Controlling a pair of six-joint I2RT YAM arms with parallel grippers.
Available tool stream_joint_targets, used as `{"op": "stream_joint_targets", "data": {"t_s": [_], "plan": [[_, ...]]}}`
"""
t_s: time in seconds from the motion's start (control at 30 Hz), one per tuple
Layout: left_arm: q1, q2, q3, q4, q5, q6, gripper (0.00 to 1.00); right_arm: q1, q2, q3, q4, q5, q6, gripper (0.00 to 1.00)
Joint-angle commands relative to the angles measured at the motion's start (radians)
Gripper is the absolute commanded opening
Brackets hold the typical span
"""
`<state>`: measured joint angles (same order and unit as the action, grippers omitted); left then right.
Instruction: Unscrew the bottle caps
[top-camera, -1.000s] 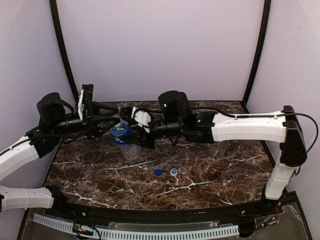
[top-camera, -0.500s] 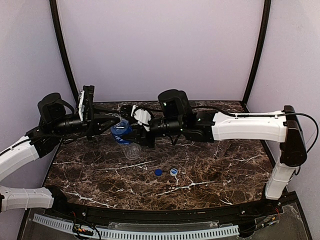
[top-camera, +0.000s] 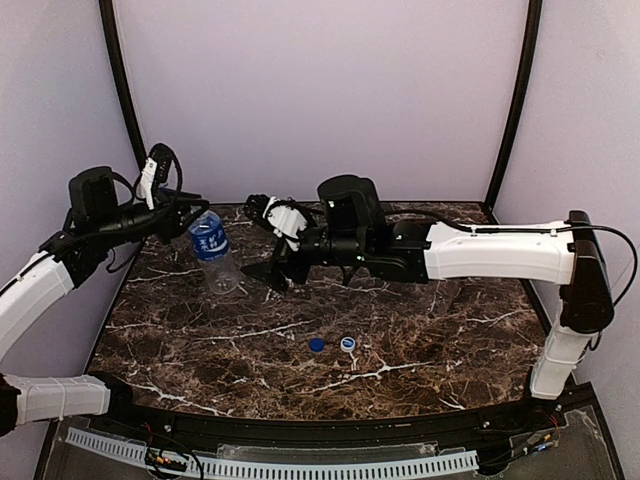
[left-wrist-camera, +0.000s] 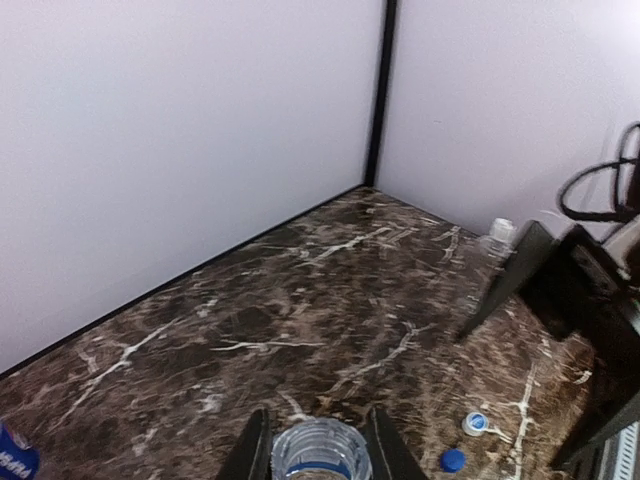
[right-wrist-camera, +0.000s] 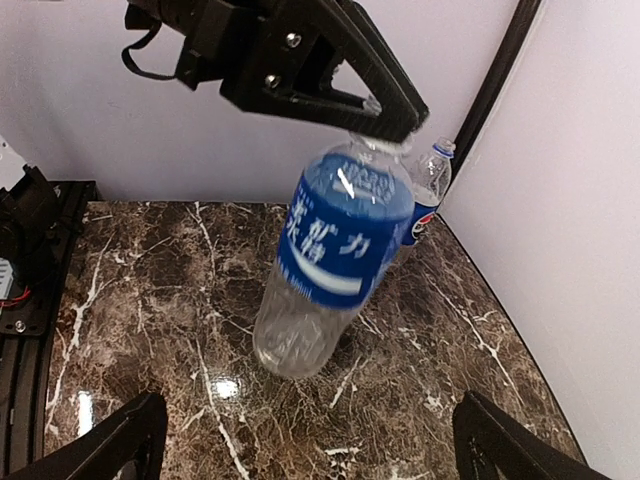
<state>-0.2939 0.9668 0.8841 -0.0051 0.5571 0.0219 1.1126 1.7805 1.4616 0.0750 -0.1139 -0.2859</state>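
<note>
inside the left end effector (top-camera: 197, 220) sits the bottle (top-camera: 213, 256) neck.

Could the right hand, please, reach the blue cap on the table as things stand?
Probably yes: the right hand is open and empty, and the blue cap lies on the bare table with nothing over it.

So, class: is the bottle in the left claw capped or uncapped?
Uncapped: the left wrist view looks into the bottle, its open mouth gripped by the left claw.
</note>
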Motion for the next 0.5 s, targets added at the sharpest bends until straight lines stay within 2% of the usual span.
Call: {"op": "stream_joint_targets", "data": {"t_s": [0.0, 0.1, 0.13, 0.2, 0.27, 0.37, 0.47], "plan": [[0.204, 0.063, 0.159, -0.33, -0.12, 0.139, 0.01, -0.01, -0.048, -0.023, 0.052, 0.067, 0.029, 0.99], [0.324, 0.137, 0.339, -0.559, -0.216, 0.266, 0.01, -0.01, -0.1, -0.072, 0.088, 0.064, 0.03, 0.98], [0.405, 0.179, 0.372, -0.659, -0.223, 0.298, 0.01, -0.01, -0.116, -0.09, 0.1, 0.066, 0.031, 0.99], [0.526, 0.233, 0.451, -0.748, -0.214, 0.317, 0.01, -0.01, -0.147, -0.12, 0.118, 0.07, 0.031, 0.99], [0.607, 0.277, 0.497, -0.773, -0.191, 0.338, 0.01, -0.01, -0.175, -0.144, 0.133, 0.071, 0.029, 0.99], [0.633, 0.326, 0.493, -0.729, -0.192, 0.362, 0.01, -0.009, -0.21, -0.153, 0.144, 0.071, 0.04, 0.99], [0.642, 0.314, 0.374, -0.591, -0.111, 0.347, 0.01, -0.01, -0.252, -0.176, 0.163, 0.073, 0.068, 0.99]]}}
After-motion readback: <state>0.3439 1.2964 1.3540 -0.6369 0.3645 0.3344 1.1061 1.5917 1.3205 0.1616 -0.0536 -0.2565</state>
